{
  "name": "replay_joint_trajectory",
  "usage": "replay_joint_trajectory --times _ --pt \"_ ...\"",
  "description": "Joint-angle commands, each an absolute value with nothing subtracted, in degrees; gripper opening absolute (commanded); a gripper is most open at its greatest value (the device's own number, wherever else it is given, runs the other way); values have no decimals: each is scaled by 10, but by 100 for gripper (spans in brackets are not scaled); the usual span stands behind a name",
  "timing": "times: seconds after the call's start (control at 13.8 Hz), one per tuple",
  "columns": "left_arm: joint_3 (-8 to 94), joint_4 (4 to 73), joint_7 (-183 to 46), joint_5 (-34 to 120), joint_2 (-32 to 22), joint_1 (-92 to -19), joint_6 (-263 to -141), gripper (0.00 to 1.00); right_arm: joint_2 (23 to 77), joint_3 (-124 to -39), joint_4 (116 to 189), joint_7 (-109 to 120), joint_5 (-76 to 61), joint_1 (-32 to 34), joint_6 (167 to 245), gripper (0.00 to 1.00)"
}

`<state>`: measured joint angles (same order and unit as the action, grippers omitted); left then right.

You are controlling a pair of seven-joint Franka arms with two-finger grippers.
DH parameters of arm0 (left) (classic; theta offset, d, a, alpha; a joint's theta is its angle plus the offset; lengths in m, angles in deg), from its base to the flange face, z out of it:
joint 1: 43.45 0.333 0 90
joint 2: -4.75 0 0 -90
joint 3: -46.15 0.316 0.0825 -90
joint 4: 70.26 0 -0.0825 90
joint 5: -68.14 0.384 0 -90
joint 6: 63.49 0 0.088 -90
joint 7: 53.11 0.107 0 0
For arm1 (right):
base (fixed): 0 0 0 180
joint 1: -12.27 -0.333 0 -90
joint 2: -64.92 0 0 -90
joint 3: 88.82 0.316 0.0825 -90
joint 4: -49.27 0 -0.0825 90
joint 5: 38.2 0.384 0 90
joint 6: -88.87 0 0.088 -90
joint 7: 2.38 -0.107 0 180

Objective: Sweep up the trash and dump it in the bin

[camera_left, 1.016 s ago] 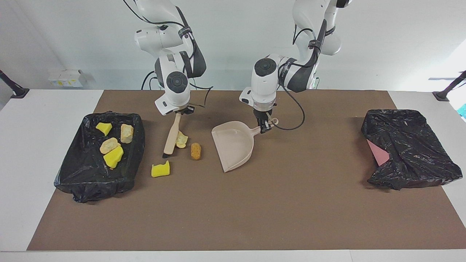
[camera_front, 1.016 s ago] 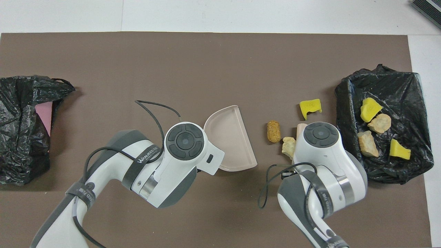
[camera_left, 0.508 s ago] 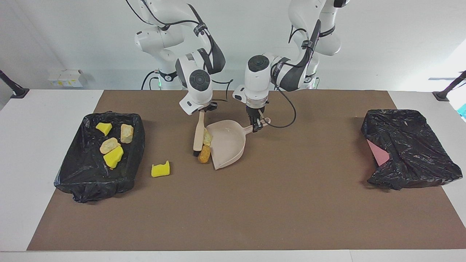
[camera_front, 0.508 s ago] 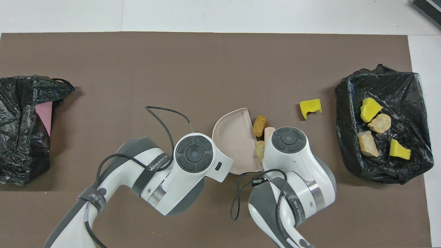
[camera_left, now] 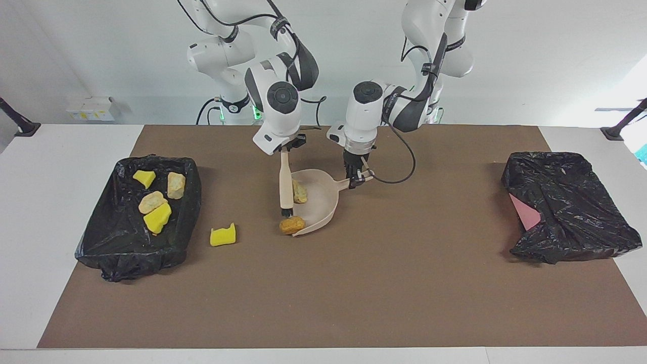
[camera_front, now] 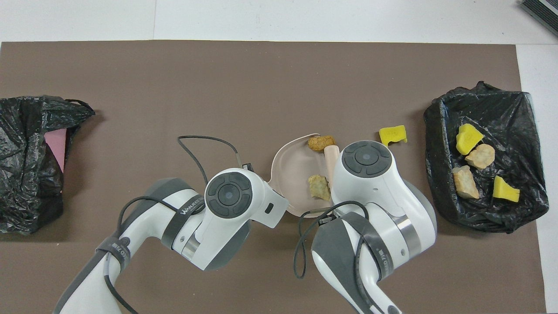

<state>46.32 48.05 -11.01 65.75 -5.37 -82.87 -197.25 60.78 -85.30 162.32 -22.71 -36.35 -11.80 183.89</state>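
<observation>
Facing view shows what the last second bought me: a second ago the brush [camera_left: 286, 184] stood by two loose bits with the dustpan [camera_left: 317, 202] well apart from them; now pan and brush have met. The pale tan lump [camera_left: 299, 191] has gone from the mat into the pan, lying on its floor beside the bristles. The orange-brown nugget [camera_left: 292, 225] has only been pushed along; it sits at the pan's open lip, and I cannot tell from here whether it is on the lip or just off it on the brown mat [camera_left: 354, 283].

My right gripper [camera_left: 286, 147] is clamped on the top of the brush handle, brush nearly upright. My left gripper [camera_left: 356, 177] is closed around the pan's handle, tilting the pan.

The yellow sponge chunk [camera_left: 223, 235] has not moved, alone on the mat between the pan and the lined bin [camera_left: 96, 237] at the right arm's end. That bin holds four pieces. The other black bag [camera_left: 571, 207], at the left arm's end, shows none.

So I judge one bit caught, one half-caught needing another stroke, one untouched, and the dump yet to come.
</observation>
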Motion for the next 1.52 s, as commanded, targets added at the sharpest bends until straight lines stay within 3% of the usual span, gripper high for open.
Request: replay_joint_trajectory --times 0.0,0.58,0.94,1.09,1.45 --pt "464 493 -79 631 -49 -812 -1992 0 562 -850 1548 -156 -427 -109 1798 0" --pt "465 487 -76 630 -50 -797 -1983 0 517 -854 1519 -60 -556 27 1812 0" --pt "466 480 -83 630 -50 -804 -1971 0 476 -859 1518 -205 -590 38 1835 0" --pt "467 468 -88 637 -50 -810 -1931 0 473 -860 1524 -227 -612 41 1873 0" --pt "465 404 -138 703 -60 -827 -1814 0 474 -855 1550 -206 -564 33 1862 0"
